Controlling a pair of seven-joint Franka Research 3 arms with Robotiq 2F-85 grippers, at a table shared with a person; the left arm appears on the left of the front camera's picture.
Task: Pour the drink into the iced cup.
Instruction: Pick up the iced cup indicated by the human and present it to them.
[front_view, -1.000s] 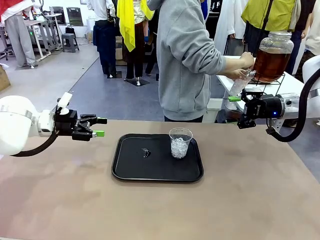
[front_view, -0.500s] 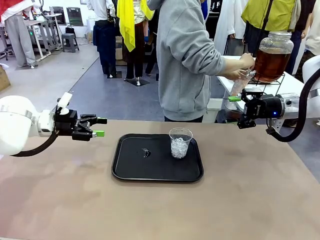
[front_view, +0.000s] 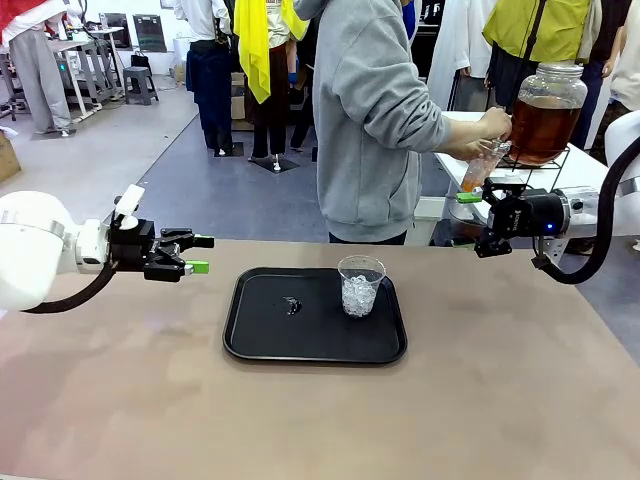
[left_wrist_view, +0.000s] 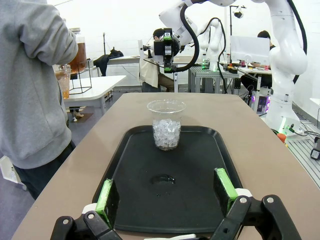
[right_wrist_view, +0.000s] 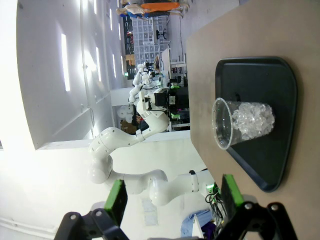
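Nearest us, the tray (front_view: 250, 340) lies on the counter (front_view: 500, 400), unmoved over the last second. The iced cup (front_view: 360, 285) stands upright on the tray's far right part, holding ice and no drink as yet. A small wet patch (front_view: 291, 304) sits on the tray just left of that cup.

Our left gripper (front_view: 203, 254) hovers off the tray's left edge, jaws wide apart with nothing between them. Our right gripper (front_view: 472, 222) hangs beyond the tray's far right corner, likewise spread and empty. Neither has shifted.

The change is farther off, past the tray's far right corner. There the person's hand (front_view: 490, 125) holds a clear plastic bottle (front_view: 478, 165) at the tap of the glass jar (front_view: 548, 85). Amber now shows low in that bottle, where it looked clear a second ago.

We judge that the drink (front_view: 540, 128) has begun to run, so the filling is under way and the pour into the iced cup is not yet done. Most of the drink sits in the jar, well apart from the tray.
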